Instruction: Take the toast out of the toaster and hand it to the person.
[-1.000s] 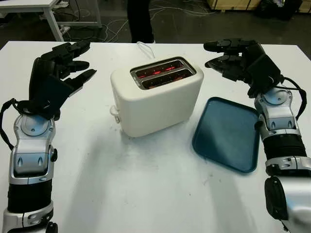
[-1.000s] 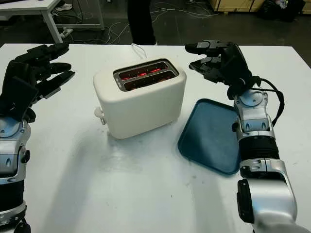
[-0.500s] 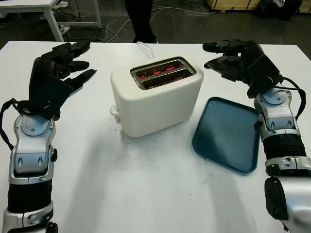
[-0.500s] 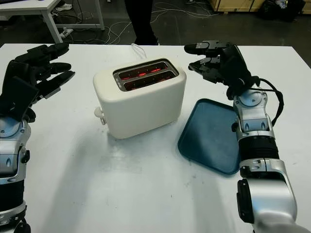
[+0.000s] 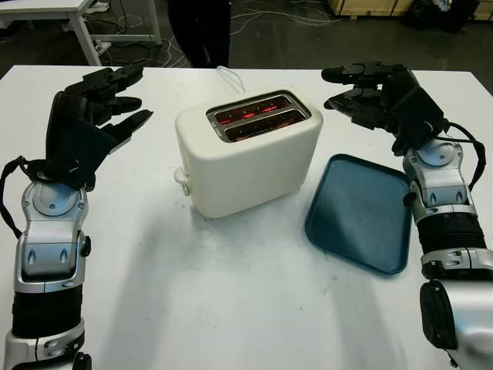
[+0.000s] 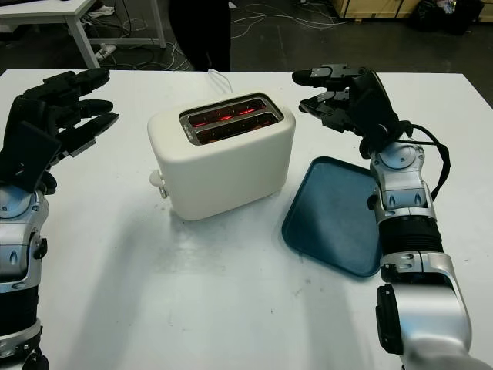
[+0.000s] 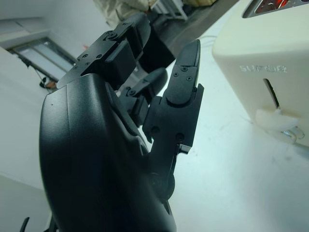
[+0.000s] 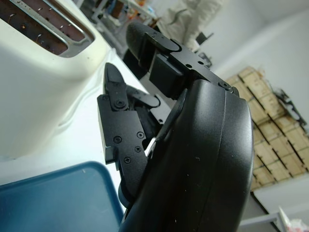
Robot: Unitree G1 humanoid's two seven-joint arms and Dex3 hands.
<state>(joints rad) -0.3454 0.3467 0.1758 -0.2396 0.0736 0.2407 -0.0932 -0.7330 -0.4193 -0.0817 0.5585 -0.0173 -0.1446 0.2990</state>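
A cream two-slot toaster (image 5: 246, 158) stands mid-table, its slots (image 5: 258, 116) glowing red inside; no toast rises above them. Its lever (image 7: 275, 126) sits low on the end facing my left side. My left hand (image 5: 104, 96) hovers open to the left of the toaster, holding nothing. Right of the toaster's top, my right hand (image 5: 358, 85) hovers open above the far edge of the tray. A person (image 5: 200, 27) in dark clothes stands beyond the far table edge.
A dark teal tray (image 5: 358, 212) lies flat to the right of the toaster. The toaster's white cord (image 5: 229, 77) runs off the far edge. A white desk (image 5: 85, 19) and floor cables lie behind the table.
The person behind the table has shifted to the left. Both of my hands and the toaster have stayed where they were.
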